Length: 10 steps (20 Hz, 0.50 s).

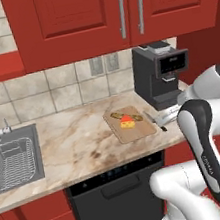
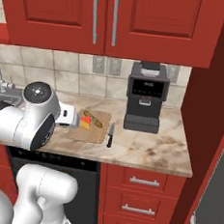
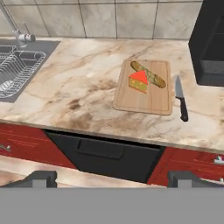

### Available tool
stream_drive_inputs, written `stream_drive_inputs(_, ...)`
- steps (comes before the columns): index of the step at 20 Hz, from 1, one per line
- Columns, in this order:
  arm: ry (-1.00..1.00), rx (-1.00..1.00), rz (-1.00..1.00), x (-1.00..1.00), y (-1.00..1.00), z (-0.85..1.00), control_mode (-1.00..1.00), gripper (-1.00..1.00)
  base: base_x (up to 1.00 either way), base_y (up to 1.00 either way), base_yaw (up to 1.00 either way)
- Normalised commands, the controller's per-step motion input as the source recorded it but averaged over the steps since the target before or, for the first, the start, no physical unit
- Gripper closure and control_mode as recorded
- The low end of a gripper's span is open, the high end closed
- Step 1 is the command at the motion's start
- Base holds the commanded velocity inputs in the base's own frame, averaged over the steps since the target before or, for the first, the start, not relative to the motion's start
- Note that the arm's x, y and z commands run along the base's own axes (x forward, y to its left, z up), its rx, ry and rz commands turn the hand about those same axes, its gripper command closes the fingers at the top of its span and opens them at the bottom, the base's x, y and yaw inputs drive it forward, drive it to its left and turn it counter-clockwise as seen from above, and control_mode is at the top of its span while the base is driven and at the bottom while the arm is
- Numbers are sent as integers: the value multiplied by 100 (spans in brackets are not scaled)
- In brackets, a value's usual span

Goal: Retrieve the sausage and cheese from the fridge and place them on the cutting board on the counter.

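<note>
Cheese (image 3: 138, 81) and a greenish-brown food piece (image 3: 148, 74) are seen on the board (image 3: 144, 98); knife (image 3: 180, 98) at 3 o'clock. Gripper (image 3: 111, 180) is spread, empty.

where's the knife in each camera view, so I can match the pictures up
Left base view: the knife lies just right of the cutting board, partly hidden by the arm.
Right base view: the knife lies on the counter between board and coffee machine.
Hand view: the knife is right of the board, dark handle nearer the counter's front edge.
Shared landmark: the cutting board.
</note>
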Motion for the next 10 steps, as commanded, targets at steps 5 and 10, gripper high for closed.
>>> stream_drive_inputs(5, 0, 0, 0, 0, 0, 0, 100, -100, -84, 0, -18)
stream_drive_inputs(10, 0, 0, 0, 0, 0, 0, 100, -100, -91, 0, -12)
